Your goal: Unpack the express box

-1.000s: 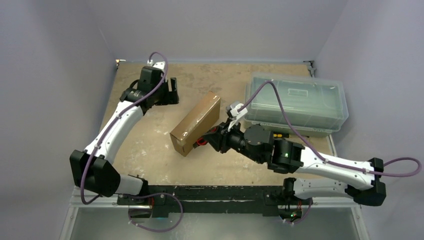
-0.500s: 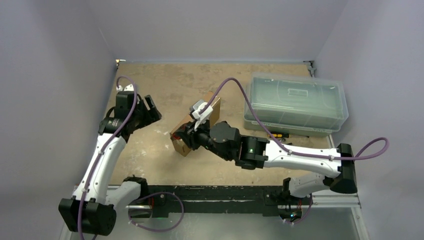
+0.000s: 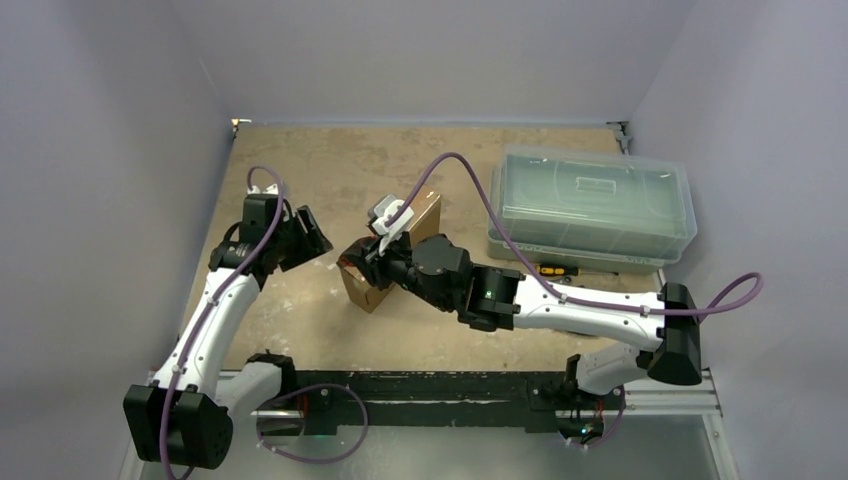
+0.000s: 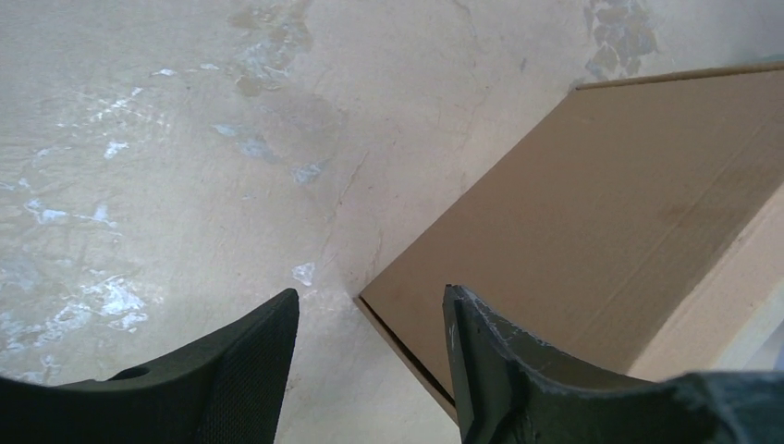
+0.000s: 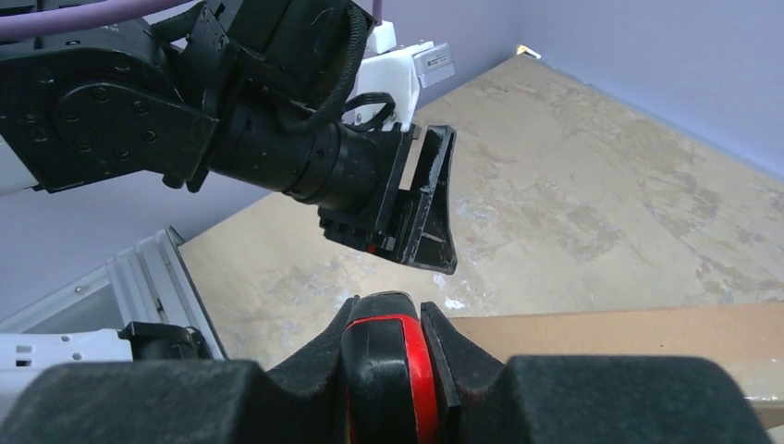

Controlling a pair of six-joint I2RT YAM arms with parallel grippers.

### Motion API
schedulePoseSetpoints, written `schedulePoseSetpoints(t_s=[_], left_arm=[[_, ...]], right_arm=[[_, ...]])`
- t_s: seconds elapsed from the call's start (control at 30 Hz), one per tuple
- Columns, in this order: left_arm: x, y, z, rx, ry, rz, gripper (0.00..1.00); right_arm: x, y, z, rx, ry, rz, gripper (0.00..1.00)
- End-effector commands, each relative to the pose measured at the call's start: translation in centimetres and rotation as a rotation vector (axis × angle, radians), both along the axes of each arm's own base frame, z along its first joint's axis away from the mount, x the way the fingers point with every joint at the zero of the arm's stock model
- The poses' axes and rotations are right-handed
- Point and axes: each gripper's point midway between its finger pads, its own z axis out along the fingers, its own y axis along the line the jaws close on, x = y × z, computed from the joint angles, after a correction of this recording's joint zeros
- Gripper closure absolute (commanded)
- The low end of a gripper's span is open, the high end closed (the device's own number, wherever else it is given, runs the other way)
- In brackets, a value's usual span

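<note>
The express box (image 3: 426, 213) is a flat brown cardboard mailer standing diagonally mid-table. It also shows in the left wrist view (image 4: 601, 240) and the right wrist view (image 5: 647, 333). My right gripper (image 3: 360, 262) is over the box's near-left end, shut on a black-and-red tool handle (image 5: 388, 370). My left gripper (image 3: 315, 236) is open and empty, just left of that end. Its jaws (image 4: 370, 305) point toward the box's corner without touching it. It also shows in the right wrist view (image 5: 421, 208).
A large clear plastic lidded bin (image 3: 590, 205) stands at the back right. A small black-and-orange object (image 3: 555, 270) lies by its front edge. Grey walls enclose the worn tan table (image 3: 300, 330) on three sides.
My right gripper has moved left along the box to its near-left end. My left arm has swung back from the far left and come toward the box's near-left corner.
</note>
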Motion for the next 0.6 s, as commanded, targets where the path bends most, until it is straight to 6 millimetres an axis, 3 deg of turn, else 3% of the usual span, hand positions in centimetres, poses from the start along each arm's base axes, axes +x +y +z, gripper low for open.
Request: schedulePoseSetpoints(t_s=[0.0,0.3,0.57], left_arm=[[0.5,-1.3,1.3,-0.058,-0.048,-0.055,0.45],[0.2,-1.9,3.3,-0.073,-0.08,-0.106,0.46],[0.6,-2.1,7.3,-0.055,-0.225,-0.155,0.36]], right_arm=[[0.2,0.0,2.8,0.082,-0.054,0.02,1.0],[1.0,-0.2,1.6,0.054,-0.049,0.001,1.0],[0.8,-0.1,0.9,0.048,-0.032,0.007,1.0]])
